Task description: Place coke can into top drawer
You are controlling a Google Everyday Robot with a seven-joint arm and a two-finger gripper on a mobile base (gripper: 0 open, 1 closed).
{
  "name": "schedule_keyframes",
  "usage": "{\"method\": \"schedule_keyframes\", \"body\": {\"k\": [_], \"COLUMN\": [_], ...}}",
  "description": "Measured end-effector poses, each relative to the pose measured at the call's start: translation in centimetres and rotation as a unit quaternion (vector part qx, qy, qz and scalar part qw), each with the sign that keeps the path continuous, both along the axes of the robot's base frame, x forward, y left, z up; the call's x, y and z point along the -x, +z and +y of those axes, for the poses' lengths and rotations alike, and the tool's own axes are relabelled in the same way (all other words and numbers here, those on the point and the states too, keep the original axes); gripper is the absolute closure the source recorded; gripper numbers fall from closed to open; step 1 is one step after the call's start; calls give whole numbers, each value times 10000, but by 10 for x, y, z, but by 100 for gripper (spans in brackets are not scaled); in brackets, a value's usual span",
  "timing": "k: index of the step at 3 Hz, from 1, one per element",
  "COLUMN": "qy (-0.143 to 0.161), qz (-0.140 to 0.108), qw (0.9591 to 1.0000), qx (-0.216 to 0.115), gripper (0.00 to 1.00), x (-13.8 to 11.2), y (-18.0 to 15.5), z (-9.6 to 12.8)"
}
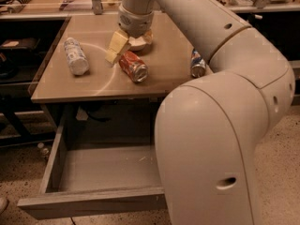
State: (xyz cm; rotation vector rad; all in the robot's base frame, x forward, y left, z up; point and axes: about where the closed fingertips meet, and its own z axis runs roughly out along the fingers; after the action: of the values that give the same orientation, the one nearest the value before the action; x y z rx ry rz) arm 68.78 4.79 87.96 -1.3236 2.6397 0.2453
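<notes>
The coke can (133, 66) lies on its side near the middle of the tan table top (61, 86), its silver end facing the front. My gripper (127, 50) hangs from the arm just above and behind the can. It is open, with one cream finger (115, 47) at the can's far left side and the other behind the can. The top drawer (93, 203) is pulled out below the table's front edge. Its grey inside (103, 168) holds nothing, and my arm hides its right part.
A white and pale-blue can (76, 56) lies on the table's left side. A blue, red and silver can (198, 63) lies on its side at the right, partly behind my arm (215, 139). A counter with clutter runs along the back.
</notes>
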Motion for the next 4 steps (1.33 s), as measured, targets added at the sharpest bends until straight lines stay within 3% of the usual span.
{"method": "schedule_keyframes", "body": {"k": [2, 3, 4], "qy": [-464, -413, -421], "qz": [186, 312, 236], "qw": [9986, 9985, 9988], "qx": [165, 163, 109], "gripper": [0, 19, 42], "x": [-30, -26, -31], "y": [-39, -55, -58], "z": [-19, -25, -21]}}
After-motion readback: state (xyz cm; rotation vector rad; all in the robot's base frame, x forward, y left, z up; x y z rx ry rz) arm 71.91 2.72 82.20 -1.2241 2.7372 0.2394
